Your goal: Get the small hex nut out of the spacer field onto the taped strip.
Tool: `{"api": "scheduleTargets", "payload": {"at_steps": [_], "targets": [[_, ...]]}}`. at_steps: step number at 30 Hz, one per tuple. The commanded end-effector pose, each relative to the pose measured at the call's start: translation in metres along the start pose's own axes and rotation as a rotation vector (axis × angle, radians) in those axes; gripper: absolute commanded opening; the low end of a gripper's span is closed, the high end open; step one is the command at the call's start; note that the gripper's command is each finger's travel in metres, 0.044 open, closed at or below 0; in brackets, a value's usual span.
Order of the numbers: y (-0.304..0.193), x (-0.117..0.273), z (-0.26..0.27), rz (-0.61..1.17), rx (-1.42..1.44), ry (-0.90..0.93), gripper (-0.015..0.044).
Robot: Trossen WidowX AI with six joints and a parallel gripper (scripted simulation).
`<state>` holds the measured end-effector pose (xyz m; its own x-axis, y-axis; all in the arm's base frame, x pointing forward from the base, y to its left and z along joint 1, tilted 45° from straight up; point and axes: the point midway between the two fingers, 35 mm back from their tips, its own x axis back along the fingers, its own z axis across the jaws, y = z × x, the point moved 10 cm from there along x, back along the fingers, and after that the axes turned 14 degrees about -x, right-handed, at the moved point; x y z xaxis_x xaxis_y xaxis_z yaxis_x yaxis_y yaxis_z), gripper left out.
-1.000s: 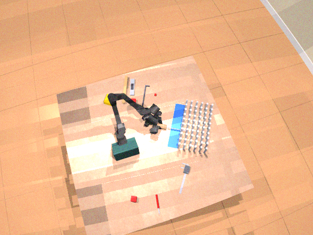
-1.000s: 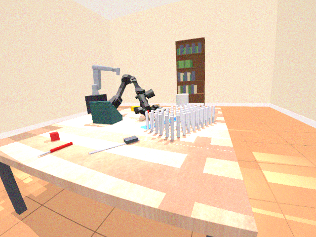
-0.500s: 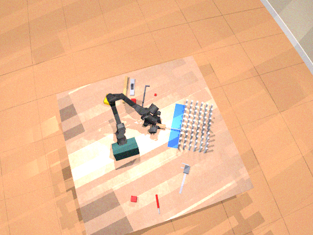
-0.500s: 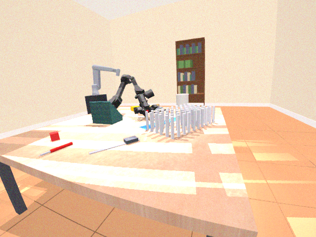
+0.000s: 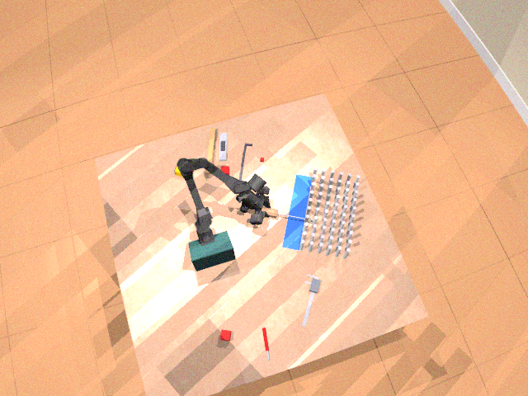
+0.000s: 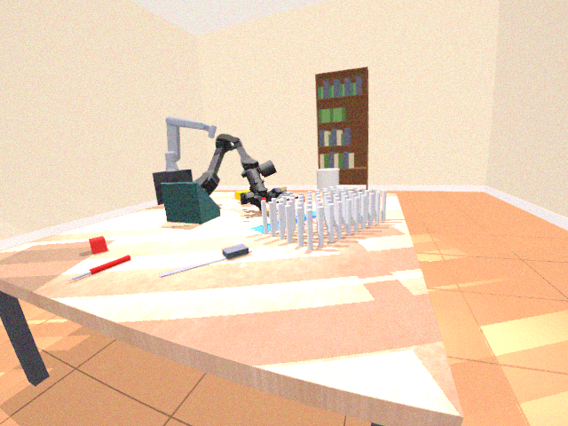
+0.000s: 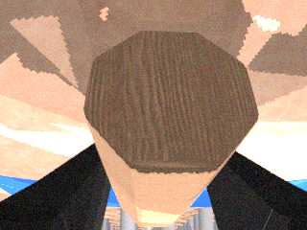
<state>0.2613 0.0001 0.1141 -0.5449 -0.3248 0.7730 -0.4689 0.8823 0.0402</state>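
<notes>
My gripper [image 5: 267,211] is shut on the wooden handle [image 5: 272,212] [image 7: 168,101] of a thin-rod tool, low in front of the blue taped strip [image 5: 299,198]. The handle's dark end fills the middle of the wrist view, between the black fingers. The tool's thin pale rod [image 5: 294,218] crosses above the strip and reaches the near edge of the spacer field; its far end cannot be made out. The metal spacers [image 5: 314,172] [image 6: 309,229] stand upright in rows beyond the strip. The hex nut cannot be made out in any view.
Calipers [image 5: 314,285] [image 6: 235,251], a red-handled screwdriver [image 5: 266,339] [image 6: 110,264] and a red block [image 5: 225,335] [image 6: 98,244] lie on one side. On the other are a dark hooked rod [image 5: 243,161], a yellow bar [image 5: 212,144], a grey device [image 5: 223,146] and a small red cube [image 5: 261,159].
</notes>
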Motion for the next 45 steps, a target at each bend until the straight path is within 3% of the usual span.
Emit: {"api": "scheduleTargets", "payload": {"at_steps": [1, 45], "targets": [[0.003, 0.003, 0.001, 0.002, -0.004, 0.001, 0.0000], [0.021, 0.015, 0.005, 0.000, -0.004, 0.001, 0.0000]]}}
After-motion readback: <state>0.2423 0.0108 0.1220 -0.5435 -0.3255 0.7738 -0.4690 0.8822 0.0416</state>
